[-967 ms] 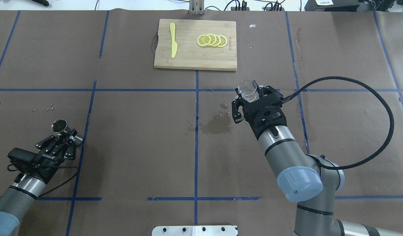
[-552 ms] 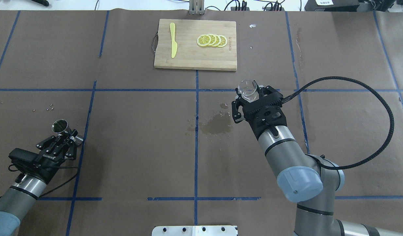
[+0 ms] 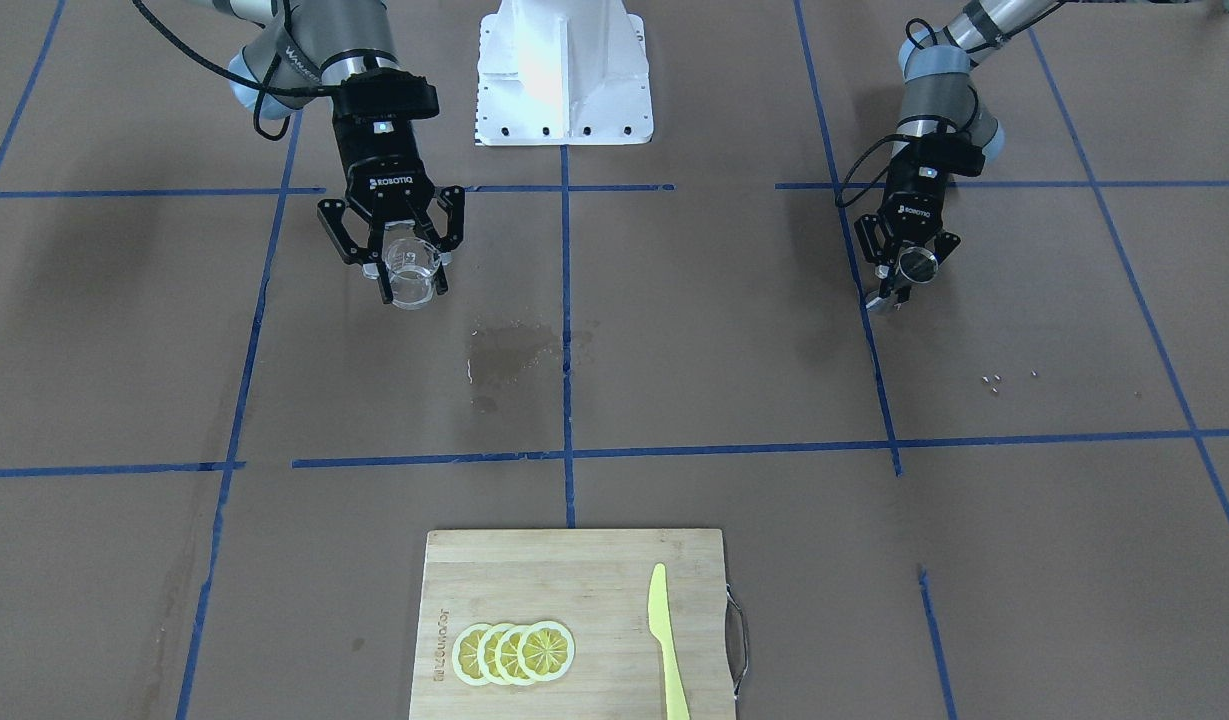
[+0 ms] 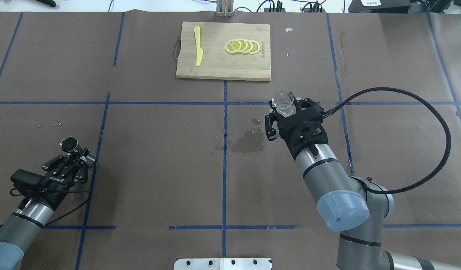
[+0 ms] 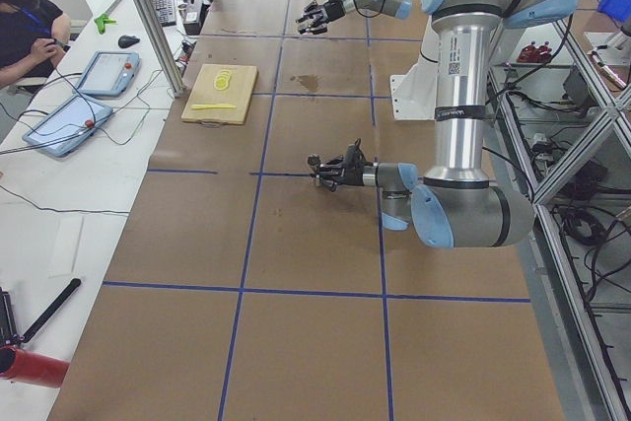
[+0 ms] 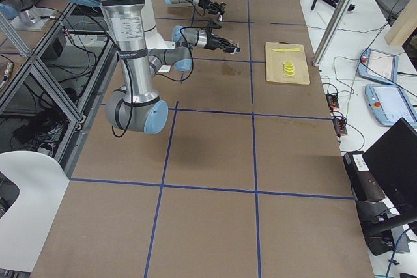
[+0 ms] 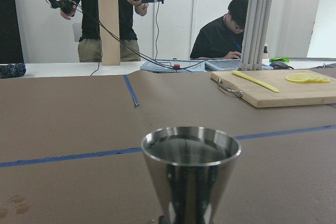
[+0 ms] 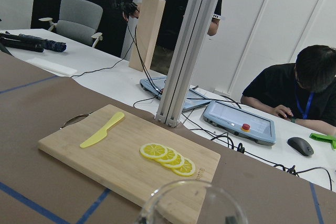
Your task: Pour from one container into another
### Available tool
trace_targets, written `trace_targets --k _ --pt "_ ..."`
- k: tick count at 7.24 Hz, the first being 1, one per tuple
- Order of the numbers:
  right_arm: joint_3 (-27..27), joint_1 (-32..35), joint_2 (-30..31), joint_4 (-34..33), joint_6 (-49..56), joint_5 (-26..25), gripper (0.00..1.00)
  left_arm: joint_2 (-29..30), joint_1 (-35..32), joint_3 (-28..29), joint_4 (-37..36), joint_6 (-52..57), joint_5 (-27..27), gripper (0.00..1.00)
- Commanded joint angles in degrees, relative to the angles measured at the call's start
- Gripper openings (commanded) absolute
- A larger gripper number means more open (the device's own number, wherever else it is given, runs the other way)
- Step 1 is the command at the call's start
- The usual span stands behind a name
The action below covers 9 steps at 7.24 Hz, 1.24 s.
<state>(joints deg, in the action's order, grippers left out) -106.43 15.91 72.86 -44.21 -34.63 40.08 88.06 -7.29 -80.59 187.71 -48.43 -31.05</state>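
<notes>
left gripper (image 4: 79,153) clenched on upright steel jigger (image 4: 68,144) | right gripper (image 4: 287,109) grasping clear cup (image 4: 282,102) | well apart, wet patch (image 4: 247,144) on counter (image 4: 159,168) between them

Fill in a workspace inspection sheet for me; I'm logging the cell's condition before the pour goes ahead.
Surface: table under brown paper with a blue tape grid; wet stain near the middle.
Job's things: steel jigger in the left gripper; clear cup in the right gripper; the two are far apart.
Clutter: cutting board with yellow knife and lemon slices; small bits on the paper.
Grippers: left shut on the jigger; right shut on the cup.
Cables: black hose loops from the right wrist; thin lead at the left wrist.
Surroundings: seated operator, tablets on the side bench.
</notes>
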Motion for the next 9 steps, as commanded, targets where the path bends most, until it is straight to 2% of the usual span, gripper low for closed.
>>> trace_targets --k 1,2,4,5,6,9 --pt "-0.2 0.0 0.0 0.0 0.0 0.0 0.00 0.0 -0.1 -0.2 0.1 0.0 0.0 0.54" --pt "-0.2 0.0 0.0 0.0 0.0 0.0 0.00 0.0 -0.1 -0.3 0.1 0.0 0.0 0.56" --pt "-0.2 0.0 0.0 0.0 0.0 0.0 0.00 -0.1 -0.1 -0.4 0.2 0.0 0.0 0.72" --pt "-0.2 0.0 -0.1 0.0 0.0 0.0 0.00 0.0 -0.1 -0.9 0.6 -0.2 0.0 0.99" --pt "-0.3 0.0 -0.1 0.0 0.0 0.0 0.00 -0.1 -0.2 -1.1 1.0 -0.2 0.1 1.00" --pt "-0.4 0.0 -0.1 0.0 0.0 0.0 0.00 -1.8 -0.5 -6.6 1.3 0.1 0.5 1.00"
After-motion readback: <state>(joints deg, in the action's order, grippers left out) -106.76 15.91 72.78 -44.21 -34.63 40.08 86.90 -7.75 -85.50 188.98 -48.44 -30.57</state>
